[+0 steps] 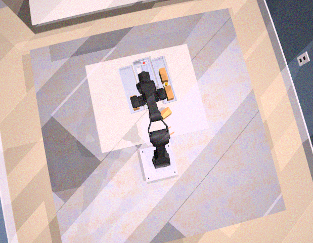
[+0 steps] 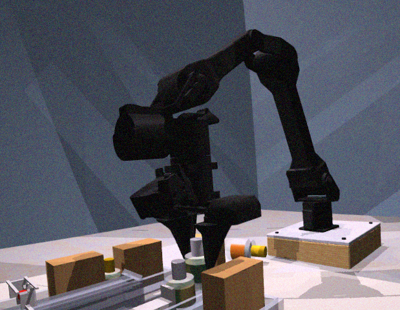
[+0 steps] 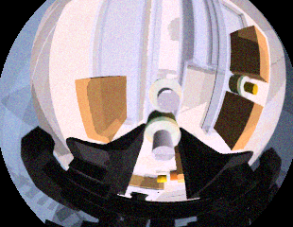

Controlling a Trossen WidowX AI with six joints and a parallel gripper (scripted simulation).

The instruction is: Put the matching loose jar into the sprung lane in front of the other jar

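My gripper points down and is shut on a green jar with a pale rim and grey cap, upright between the fingertips. Directly behind it, in the middle lane, stands the matching jar, with the pusher plate at its back. The two jars look very close together; whether they touch cannot be told. The held jar's base and the low front stop are hidden by the fingers and jars, so whether it stands on the lane floor is unclear. The arm covers both jars in the top view.
A yellow-capped jar stands between two orange boxes in the right lane. Another orange box stands in the left lane. An orange block and a lying orange jar are in front of the lanes.
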